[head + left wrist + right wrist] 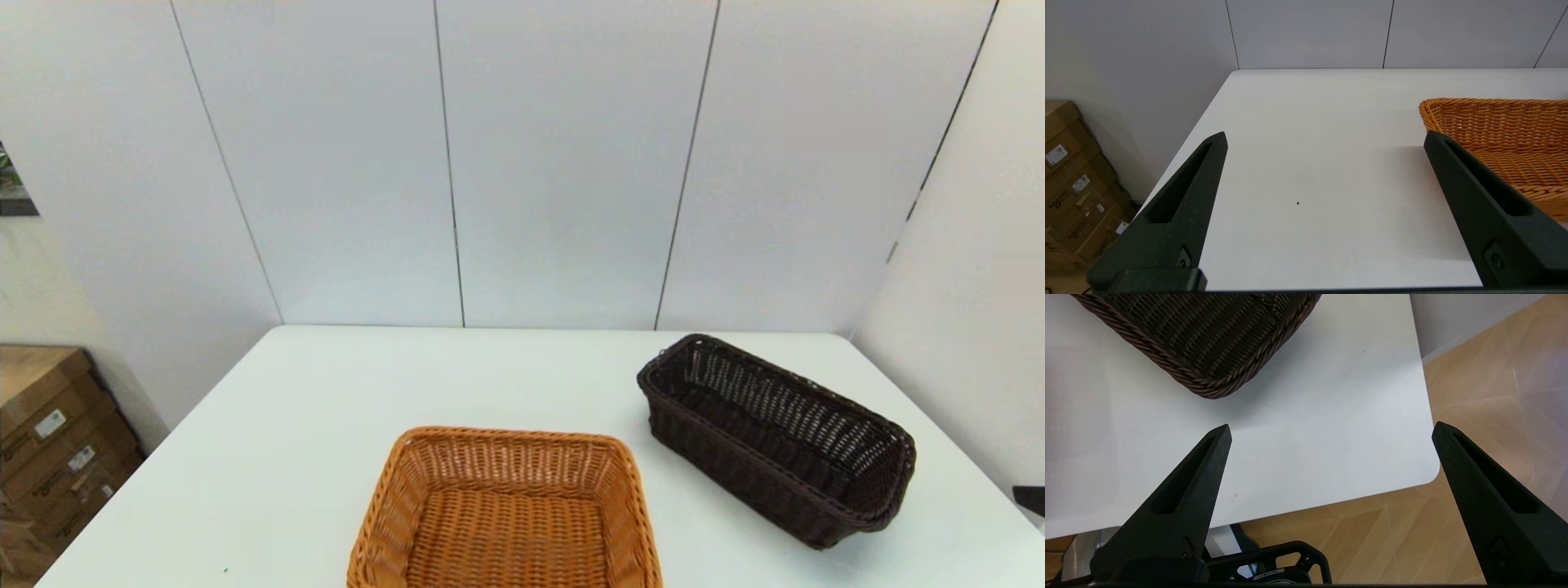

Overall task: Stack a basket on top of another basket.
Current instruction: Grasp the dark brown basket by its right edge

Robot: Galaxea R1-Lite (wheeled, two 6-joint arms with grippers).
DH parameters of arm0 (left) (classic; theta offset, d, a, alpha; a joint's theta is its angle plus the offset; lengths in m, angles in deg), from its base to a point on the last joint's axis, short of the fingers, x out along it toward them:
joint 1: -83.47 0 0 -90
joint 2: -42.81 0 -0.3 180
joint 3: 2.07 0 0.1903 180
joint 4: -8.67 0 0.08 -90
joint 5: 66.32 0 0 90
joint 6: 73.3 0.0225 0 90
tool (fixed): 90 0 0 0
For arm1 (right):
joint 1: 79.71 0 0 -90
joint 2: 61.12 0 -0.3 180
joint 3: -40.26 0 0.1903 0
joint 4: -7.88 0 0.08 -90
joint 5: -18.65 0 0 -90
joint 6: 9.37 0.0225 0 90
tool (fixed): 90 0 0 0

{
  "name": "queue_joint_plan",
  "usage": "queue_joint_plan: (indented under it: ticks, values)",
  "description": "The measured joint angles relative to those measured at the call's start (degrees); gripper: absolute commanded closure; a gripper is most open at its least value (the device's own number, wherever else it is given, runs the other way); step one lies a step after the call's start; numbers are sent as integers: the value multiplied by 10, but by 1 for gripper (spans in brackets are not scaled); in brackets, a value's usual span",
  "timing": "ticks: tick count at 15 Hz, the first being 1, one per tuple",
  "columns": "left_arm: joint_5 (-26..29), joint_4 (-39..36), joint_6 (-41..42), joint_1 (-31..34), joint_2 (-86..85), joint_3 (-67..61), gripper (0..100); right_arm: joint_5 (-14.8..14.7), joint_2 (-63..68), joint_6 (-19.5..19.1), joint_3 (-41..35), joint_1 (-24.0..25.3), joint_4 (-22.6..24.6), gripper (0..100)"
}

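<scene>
Dark brown basket [775, 441], standing empty on the white table [286, 457] right of the orange-tan basket [506, 514], is probably light, stiff wicker best pinched at its braided rim; left gripper [1325, 139] and right gripper [1331, 430] hang spread, holding nothing.

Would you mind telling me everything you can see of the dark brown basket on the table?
The dark brown basket is a long, narrow rectangular wicker piece, near-black, with open-weave sides and a braided rim. It stands upright and empty on the white table, toward the robot's right and set at an angle to the table's edges. It stands apart from the orange-tan basket, a strip of bare table between them. Nothing but the table touches it. In the right wrist view one rounded end lies beyond the open right gripper.
</scene>
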Motion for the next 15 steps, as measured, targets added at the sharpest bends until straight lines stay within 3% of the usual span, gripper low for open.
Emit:
queue_joint_plan:
  ticks: [3, 6, 7, 12, 15]
  values:
    - [0, 0, 0, 0, 0, 0, 0, 7, 3, 4, -1, 3, 3, 0]
    - [0, 0, 0, 0, 0, 0, 0, 63, 8, 50, 3, 19, 3, 0]
    - [0, 0, 0, 0, 0, 0, 0, 69, 15, 68, 6, 23, 3, 0]
    - [0, 0, 0, 0, 0, 0, 0, 68, 58, 91, 26, 43, -5, 0]
    - [0, 0, 0, 0, 0, 0, 0, 65, 90, 145, 67, 47, -58, 0]
